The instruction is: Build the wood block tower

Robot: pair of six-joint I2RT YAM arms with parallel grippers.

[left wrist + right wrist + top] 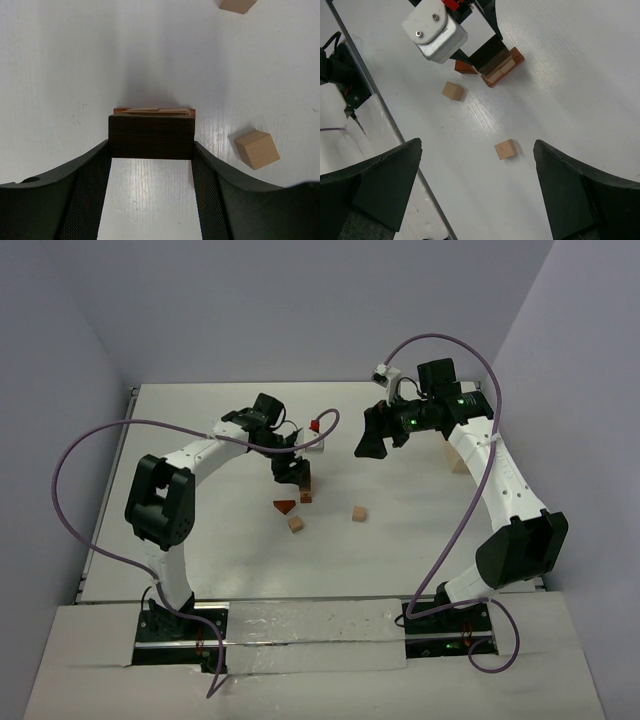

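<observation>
**Item 1: wood block tower**. You will find it at about the middle of the tabletop, a touch toward the left edge. It is low: a reddish-brown base bar lying flat, with two tan blocks end to end along it. In the right wrist view its long axis runs on a slant across the tabletop.

**Item 2: dark block**. It sits directly over the tower, its long axis level and in line with the base bar, reaching from one finger to the other. You cannot tell whether it rests on the tan blocks or hangs just above them.

**Item 3: left gripper**. It points down over the tower, fingers clamped on the two ends of the dark block.

**Item 4: right gripper**. It is raised toward the far right of the tower and well apart from it, fingers spread wide with nothing between them.

**Item 5: wedge**. Reddish-brown, it lies just beside the tower on its near-left side.

**Item 6: near cube**. Tan, it is loose just nearward of the wedge.

**Item 7: right cube**. Tan, it is loose toward the right edge, apart from the tower.
</observation>
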